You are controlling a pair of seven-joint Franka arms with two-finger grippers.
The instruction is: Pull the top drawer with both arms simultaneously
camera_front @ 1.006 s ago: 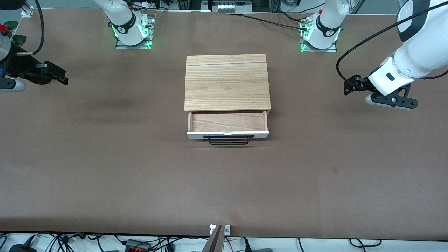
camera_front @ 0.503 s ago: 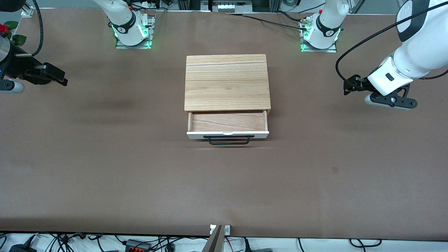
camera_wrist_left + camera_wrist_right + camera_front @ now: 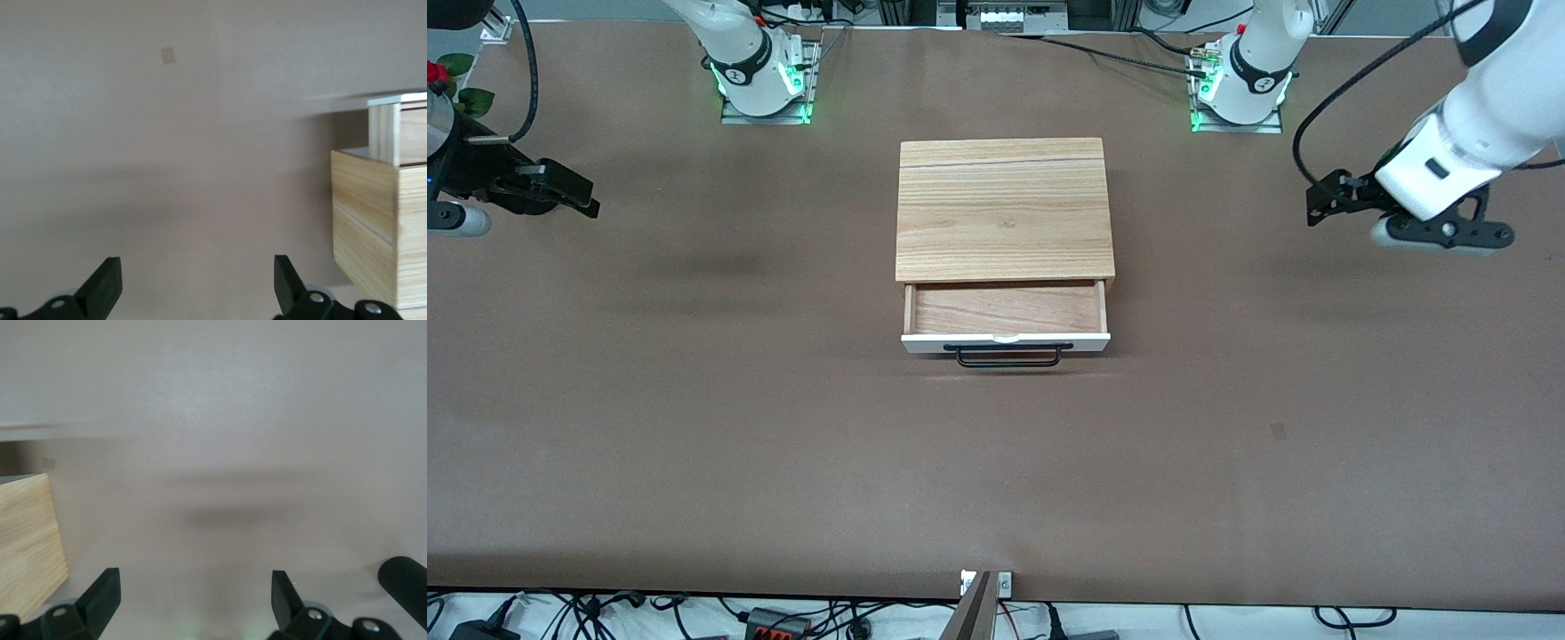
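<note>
Standing partly pulled out of its cabinet (image 3: 1005,209), the top drawer (image 3: 1006,320) shows its light wood bottom bare, its white front panel facing the front camera and its thin black handle (image 3: 1009,356) untouched by either arm. The cabinet sits in the middle of the worktop (image 3: 694,427), closer to the edge where the robot bases stand than to the edge nearest the front camera. Drawer and cabinet lie exactly as they did in both earlier frames.

The left gripper (image 3: 1325,203) hangs over bare worktop near the left arm's end of the table, well apart from the cabinet. Its fingers (image 3: 103,288) are spread wide with nothing between them, as the left wrist view confirms; that view also takes in a corner of the cabinet (image 3: 373,227) and the drawer's side (image 3: 393,130). Against the frame a second ago, this gripper has risen in the front view and shifted toward the table's end, away from the drawer.

The right gripper (image 3: 578,197) is over the right arm's end of the worktop, likewise well apart from the cabinet. Its fingers (image 3: 100,597) are spread, empty. It has shifted only slightly since a second ago and sits as it did half a second ago.

A small pale patch (image 3: 1279,431) marks the worktop on the left arm's side, nearer the front camera than the drawer.
</note>
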